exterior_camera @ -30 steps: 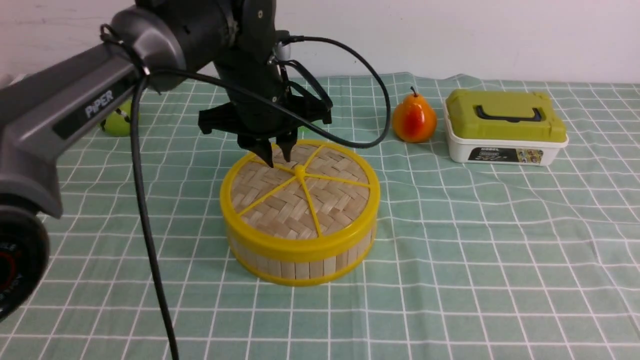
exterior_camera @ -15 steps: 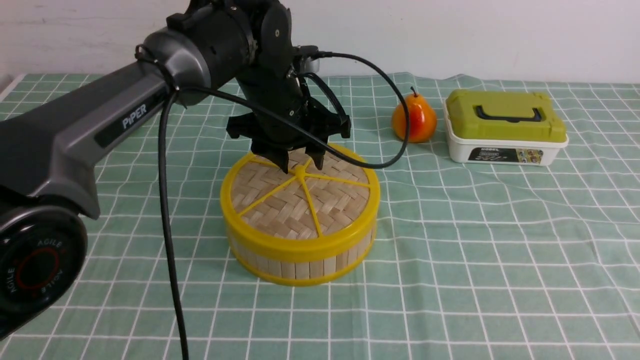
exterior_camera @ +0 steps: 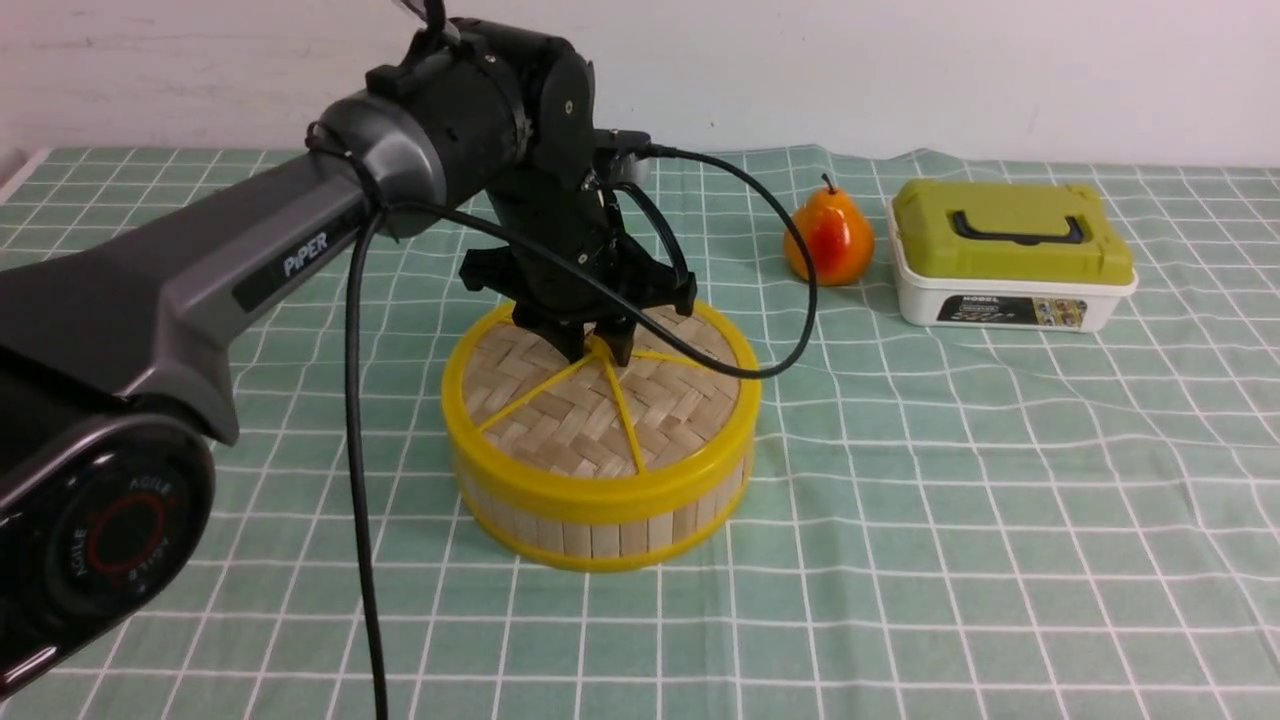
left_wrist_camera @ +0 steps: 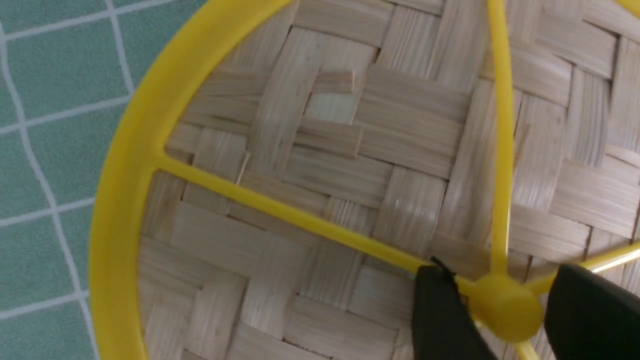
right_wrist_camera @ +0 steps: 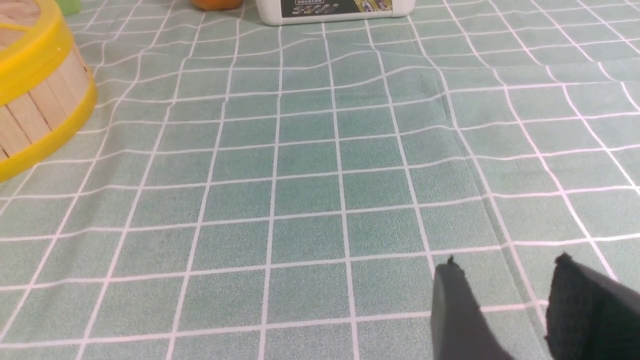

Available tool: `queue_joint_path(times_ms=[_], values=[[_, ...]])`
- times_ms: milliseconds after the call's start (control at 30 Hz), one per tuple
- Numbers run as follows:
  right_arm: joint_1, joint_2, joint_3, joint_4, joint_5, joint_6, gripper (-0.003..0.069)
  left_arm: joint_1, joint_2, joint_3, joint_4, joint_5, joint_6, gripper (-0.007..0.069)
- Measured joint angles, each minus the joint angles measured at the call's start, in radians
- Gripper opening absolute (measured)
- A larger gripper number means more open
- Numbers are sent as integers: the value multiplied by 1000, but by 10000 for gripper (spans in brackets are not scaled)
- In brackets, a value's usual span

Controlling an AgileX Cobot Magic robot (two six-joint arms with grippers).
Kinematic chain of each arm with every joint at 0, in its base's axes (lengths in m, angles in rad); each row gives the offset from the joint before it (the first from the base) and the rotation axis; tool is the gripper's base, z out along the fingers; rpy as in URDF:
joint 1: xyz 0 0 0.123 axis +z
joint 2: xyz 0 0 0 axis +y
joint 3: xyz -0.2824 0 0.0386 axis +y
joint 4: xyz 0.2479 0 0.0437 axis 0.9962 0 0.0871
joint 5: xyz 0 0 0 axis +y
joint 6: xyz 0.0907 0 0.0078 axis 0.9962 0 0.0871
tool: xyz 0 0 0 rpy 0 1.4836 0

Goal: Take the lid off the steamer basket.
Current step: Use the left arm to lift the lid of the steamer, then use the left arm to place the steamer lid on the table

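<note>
**Inspector:** Where is the lid [exterior_camera: 590,420] lying?

**Technician:** It is sitting flat on the steamer basket [exterior_camera: 600,530], its yellow rim seated all round the basket's top. The basket is standing near the middle of the green checked tablecloth [exterior_camera: 950,480]. The lid is not yet lifted.

**Inspector:** What is bearing on it?

**Technician:** The left gripper [exterior_camera: 598,352] is pointing straight down over the lid's centre. In the left wrist view its two black fingers [left_wrist_camera: 440,310] are flanking the centre knob [left_wrist_camera: 505,307], one on each side, very close to it. I cannot tell whether they are pressing on it or only straddling it.

**Inspector:** Why there?

**Technician:** In my judgement the knob is the only raised part that fits between the jaws. It also sits where the five spokes meet, so a pull from there should be raising the lid level rather than tipping it.

**Inspector:** And the other arm?

**Technician:** The right gripper [right_wrist_camera: 506,262] is hanging low over bare cloth, well apart from the basket. Its jaws are spread and holding nothing, so it is not steadying the basket. A tight lid could be dragging the basket up with it.

**Inspector:** Surroundings?

**Technician:** A pear [exterior_camera: 828,240] and a white box with an olive-green lid [exterior_camera: 1010,255] are standing towards the far right, well apart from the basket.
</note>
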Motion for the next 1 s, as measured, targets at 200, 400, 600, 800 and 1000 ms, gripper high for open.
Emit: queue_joint_path(times_ms=[200,400,600,800,1000], values=[[0,0,0,0,0,0,241,-1,0,0,21,-2,0,239],[0,0,0,0,0,0,241,-1,3,-5,20,1,0,182],[0,0,0,0,0,0,241,-3,4,-18,19,15,7,113],[0,0,0,0,0,0,241,-2,3,-107,64,104,7,113],[0,0,0,0,0,0,241,-1,-45,-268,161,155,7,113]])
